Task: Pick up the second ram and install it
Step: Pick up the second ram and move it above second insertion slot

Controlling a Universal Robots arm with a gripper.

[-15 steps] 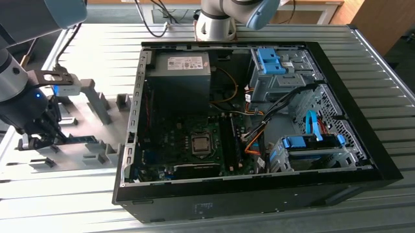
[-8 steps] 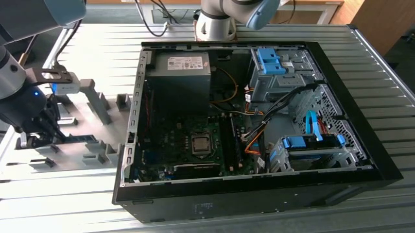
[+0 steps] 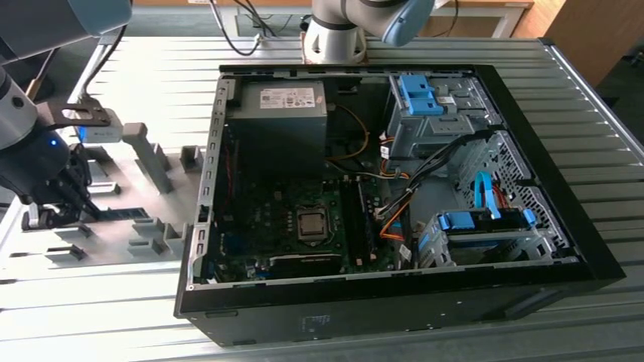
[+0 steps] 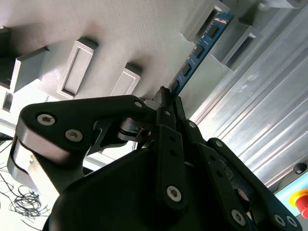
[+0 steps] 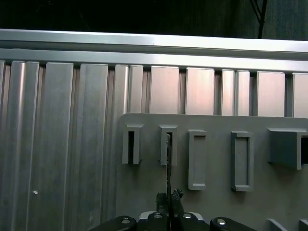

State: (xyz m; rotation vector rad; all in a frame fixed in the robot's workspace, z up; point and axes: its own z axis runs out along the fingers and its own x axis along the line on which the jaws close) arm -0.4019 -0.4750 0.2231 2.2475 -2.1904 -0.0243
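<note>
The second ram (image 4: 199, 50) is a narrow blue-green board held on edge just above the grey holder plate (image 4: 120, 38), its far end clear of the slotted blocks. My gripper (image 4: 168, 96) is shut on its near end, black fingers (image 4: 165, 120) pressed on both faces. In the first wrist view the ram (image 5: 168, 166) appears edge-on, running from above a slot block down into my gripper (image 5: 170, 196). In the exterior view my gripper (image 3: 59, 207) hangs low over the holder plate (image 3: 111, 253) at that view's left, with the ram (image 3: 126, 213) a dark strip beside it.
The open black computer case (image 3: 593, 264) lies to the exterior view's right of the holder, with the motherboard (image 3: 292, 226), long memory slots (image 3: 354, 219), orange cables (image 3: 393, 219) and blue drive bays (image 3: 483, 222). Several upright grey holder blocks (image 3: 151, 154) stand between. A ribbed metal table (image 3: 101, 317) lies beneath everything.
</note>
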